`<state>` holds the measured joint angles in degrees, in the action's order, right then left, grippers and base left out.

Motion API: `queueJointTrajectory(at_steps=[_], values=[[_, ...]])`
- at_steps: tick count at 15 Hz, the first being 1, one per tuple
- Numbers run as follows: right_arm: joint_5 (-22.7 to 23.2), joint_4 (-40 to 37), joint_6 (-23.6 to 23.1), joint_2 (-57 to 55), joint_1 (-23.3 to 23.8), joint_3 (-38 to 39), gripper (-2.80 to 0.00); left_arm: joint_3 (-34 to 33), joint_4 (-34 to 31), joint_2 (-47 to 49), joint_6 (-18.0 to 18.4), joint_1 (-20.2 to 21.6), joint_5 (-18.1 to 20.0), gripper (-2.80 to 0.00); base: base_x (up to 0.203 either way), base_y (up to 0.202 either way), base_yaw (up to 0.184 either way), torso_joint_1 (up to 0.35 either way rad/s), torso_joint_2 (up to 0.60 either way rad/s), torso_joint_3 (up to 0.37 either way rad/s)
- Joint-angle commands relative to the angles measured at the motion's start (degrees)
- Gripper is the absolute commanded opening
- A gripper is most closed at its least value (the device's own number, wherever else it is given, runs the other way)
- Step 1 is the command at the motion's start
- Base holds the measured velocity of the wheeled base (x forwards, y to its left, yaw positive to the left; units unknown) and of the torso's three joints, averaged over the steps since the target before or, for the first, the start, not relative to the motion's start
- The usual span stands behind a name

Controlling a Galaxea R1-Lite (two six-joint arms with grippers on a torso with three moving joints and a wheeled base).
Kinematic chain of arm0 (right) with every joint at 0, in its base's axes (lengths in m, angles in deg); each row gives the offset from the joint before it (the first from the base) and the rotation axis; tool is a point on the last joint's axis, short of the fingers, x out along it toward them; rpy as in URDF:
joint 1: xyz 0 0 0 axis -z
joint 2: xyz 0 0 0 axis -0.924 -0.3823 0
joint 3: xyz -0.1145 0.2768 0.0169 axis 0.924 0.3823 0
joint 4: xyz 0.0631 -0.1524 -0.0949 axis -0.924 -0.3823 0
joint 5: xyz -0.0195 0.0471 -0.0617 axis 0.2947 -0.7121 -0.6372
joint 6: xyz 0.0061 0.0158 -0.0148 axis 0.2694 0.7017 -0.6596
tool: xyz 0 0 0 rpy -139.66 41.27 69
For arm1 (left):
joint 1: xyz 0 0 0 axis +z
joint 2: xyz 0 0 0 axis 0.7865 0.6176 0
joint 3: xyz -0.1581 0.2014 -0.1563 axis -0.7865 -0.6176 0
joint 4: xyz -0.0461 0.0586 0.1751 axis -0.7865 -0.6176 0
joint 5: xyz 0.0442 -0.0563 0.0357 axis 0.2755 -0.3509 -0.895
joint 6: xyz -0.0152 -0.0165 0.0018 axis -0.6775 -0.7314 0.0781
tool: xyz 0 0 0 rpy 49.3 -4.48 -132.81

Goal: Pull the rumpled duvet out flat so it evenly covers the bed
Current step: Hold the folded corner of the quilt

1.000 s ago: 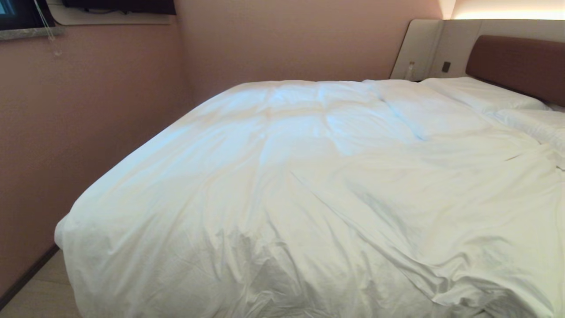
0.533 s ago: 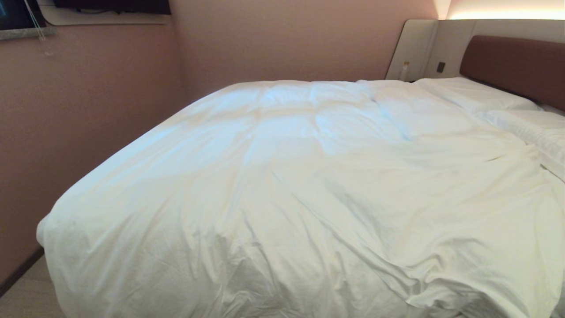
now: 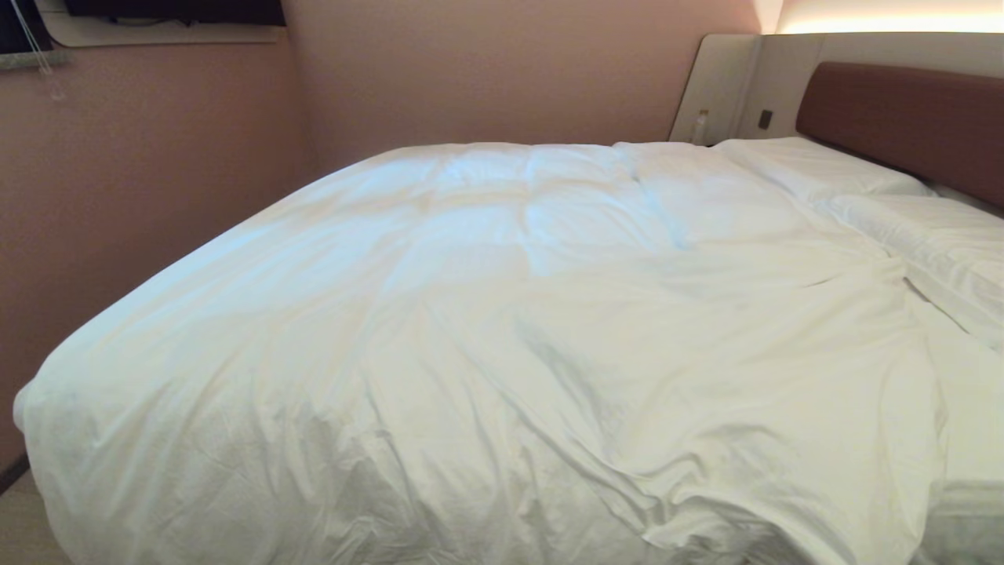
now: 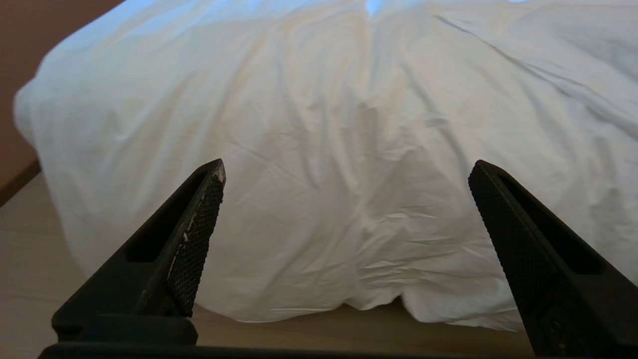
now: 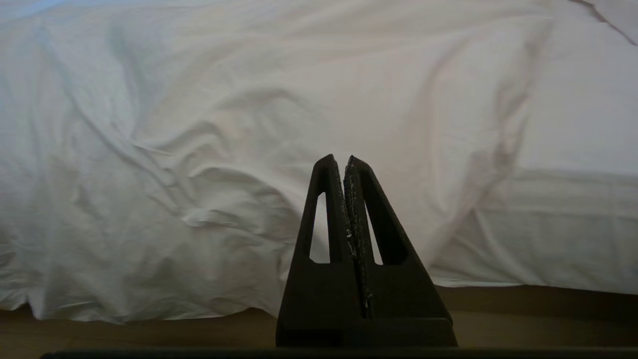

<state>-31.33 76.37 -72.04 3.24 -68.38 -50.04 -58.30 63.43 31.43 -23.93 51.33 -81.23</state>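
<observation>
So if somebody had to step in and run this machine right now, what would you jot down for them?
Left pincer: open, empty, facing the duvet's hanging foot edge.
Right pincer: shut, empty, facing the bed's near side.
Duvet: spread over most of the bed, hanging nearly to the floor at the foot, creased. At the near right it stops short, baring the mattress.
Pillows: at the headboard.
Done: most of the bed covered.
Left: pull the duvet across the bare strip, smooth the folds.

Left claw (image 4: 346, 169) agape, right claw (image 5: 342, 160) closed
</observation>
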Motion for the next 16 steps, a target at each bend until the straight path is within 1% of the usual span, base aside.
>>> queueJointTrajectory(at_steps=[1, 4, 16], values=[[0.0, 0.0, 0.0, 0.0, 0.0, 0.0, -2.8, 0.0, 0.0, 0.0, -0.1, 0.0, -0.1, 0.0, 0.0, -0.197, 0.001, 0.004, 0.0, 0.004], [0.0, 0.0, 0.0, 0.0, 0.0, 0.0, -2.8, 0.0, 0.1, 0.0, -0.5, 0.0, 0.0, 0.0, 0.0, -0.142, 0.0, 0.0, 0.0, 0.006], [0.0, 0.0, 0.0, 0.0, 0.0, 0.0, -2.8, 0.0, 0.1, 0.0, -0.6, 0.0, 0.1, 0.0, 0.0, 0.0, 0.0, 0.0, 0.0, 0.0]])
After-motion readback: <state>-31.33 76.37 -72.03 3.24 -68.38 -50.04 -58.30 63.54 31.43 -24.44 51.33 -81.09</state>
